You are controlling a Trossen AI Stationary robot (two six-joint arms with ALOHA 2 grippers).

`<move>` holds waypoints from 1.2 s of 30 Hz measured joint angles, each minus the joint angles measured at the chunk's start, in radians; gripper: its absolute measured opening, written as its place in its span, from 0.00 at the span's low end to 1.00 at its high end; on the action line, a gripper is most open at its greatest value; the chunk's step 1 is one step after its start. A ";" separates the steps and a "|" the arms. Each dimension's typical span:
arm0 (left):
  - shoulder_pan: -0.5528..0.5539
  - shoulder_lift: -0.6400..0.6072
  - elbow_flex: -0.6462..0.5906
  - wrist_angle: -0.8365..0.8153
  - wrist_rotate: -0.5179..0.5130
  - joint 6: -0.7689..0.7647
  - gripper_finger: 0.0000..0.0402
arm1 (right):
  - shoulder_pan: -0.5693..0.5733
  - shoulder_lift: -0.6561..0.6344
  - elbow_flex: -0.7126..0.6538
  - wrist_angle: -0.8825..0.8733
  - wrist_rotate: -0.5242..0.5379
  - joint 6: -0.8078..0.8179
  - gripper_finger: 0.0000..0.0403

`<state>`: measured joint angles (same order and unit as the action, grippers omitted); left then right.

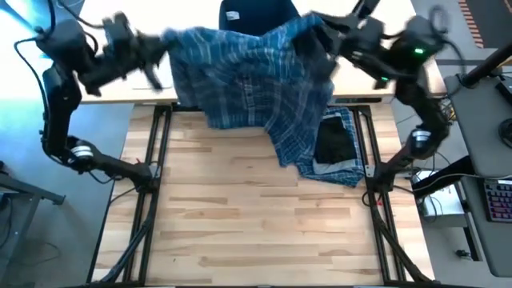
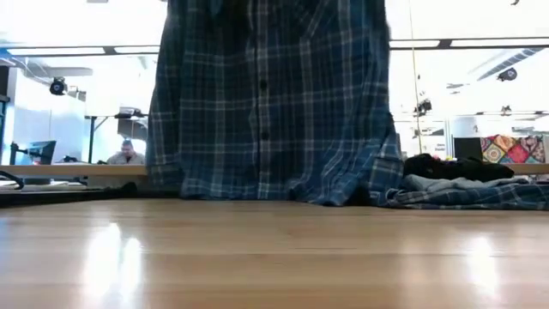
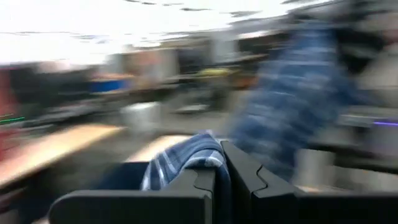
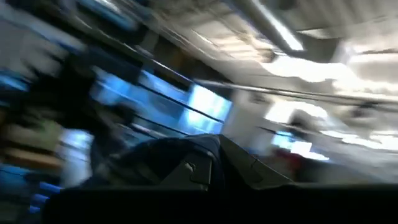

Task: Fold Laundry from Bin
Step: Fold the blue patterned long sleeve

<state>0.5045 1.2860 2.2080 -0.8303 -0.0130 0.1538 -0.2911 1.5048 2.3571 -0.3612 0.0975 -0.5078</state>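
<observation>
- Right now the plaid shirt (image 1: 248, 76) is stretched in the air between both arms over the far edge of the surface (image 1: 256, 216), toward twelve o'clock in the overhead view.
- At about ten o'clock, the left end effector (image 1: 164, 50) is closed on one upper corner of the shirt; its own wrist camera shows a fold of blue-and-white cloth pinched between its dark fingers (image 3: 249, 180).
- At about one o'clock, the right end effector (image 1: 324, 34) is closed on the opposite upper corner, with dark cloth bunched at its fingertips in its wrist view.
- Holding the two corners well apart and high looks meant to let the shirt hang open under its own weight, so creases drop out before it is laid flat.
- From table height the shirt hangs like a curtain, button line down the middle, and its hem (image 2: 257, 190) touches or nearly touches the wood.
- Just beside the hanging shirt, toward two o'clock, a small pile waits: a black piece (image 1: 336, 140) lying on top of more plaid cloth (image 1: 332, 170), probably parked there to keep the middle of the surface for folding.
- Beyond the far edge at twelve o'clock, the navy bin (image 1: 256, 14) shows partly behind the lifted shirt.
- My judgement: the step in hand is spreading, with the folding itself not yet begun.
</observation>
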 joint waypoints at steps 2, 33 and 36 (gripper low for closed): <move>-0.003 -0.043 -0.049 -0.034 0.189 -0.061 0.00 | 0.031 -0.034 0.000 -0.065 -0.098 0.121 0.02; -0.780 -0.547 -0.844 0.694 0.180 -0.372 0.00 | 0.676 0.051 -0.025 -0.083 0.026 0.324 0.02; -0.780 -0.527 -0.830 0.516 -0.166 -0.306 0.00 | 0.619 0.048 -0.028 -0.249 0.271 0.312 0.02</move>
<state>-0.2756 0.7594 1.3785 -0.3142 -0.1790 -0.1523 0.3284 1.5533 2.3294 -0.6104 0.3683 -0.1963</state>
